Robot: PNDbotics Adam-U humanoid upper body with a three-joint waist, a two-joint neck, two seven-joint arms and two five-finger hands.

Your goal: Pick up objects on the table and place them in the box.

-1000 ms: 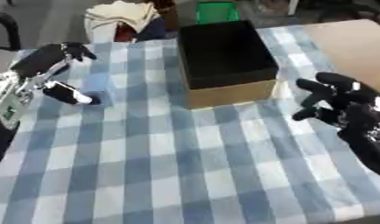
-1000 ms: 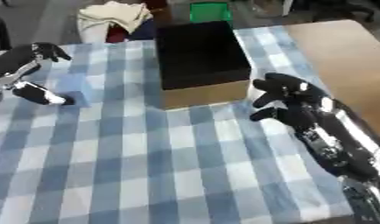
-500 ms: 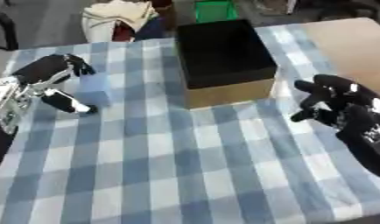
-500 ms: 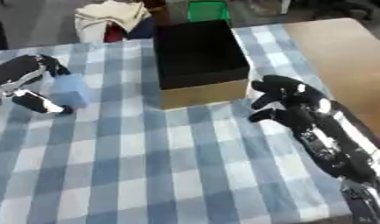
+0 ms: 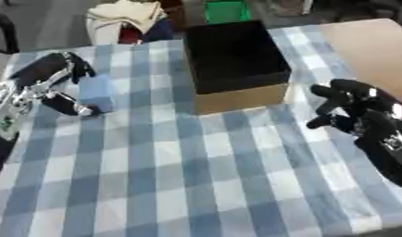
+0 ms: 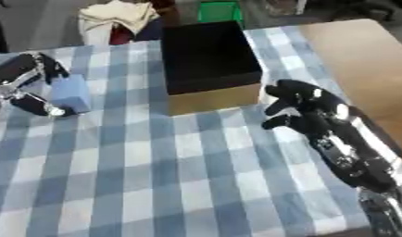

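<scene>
Left hand point(image 5: 44, 85) is at the left edge of the blue-and-white checked counter point(image 5: 196, 176), fingers and thumb spread around a pale blue rectangular block point(image 6: 71, 93) that lies flat on the cloth; looks like it's bracketing the block, but I can't tell whether the fingers actually have a grip on it, so I wouldn't call the hand either grasping or released. Block sits well left of the open black-lined cardboard box point(image 5: 235, 65), which stands upright mid-counter with its opening facing up, so a drop from above should work. Right hand point(image 6: 305, 110) hangs just right of the box's near corner, fingers spread open, holding nothing; probably parked there to stay out of the way. Judgement: pick step not yet complete; next needs the left hand lifting the block, then a carry right over the box rim.
</scene>
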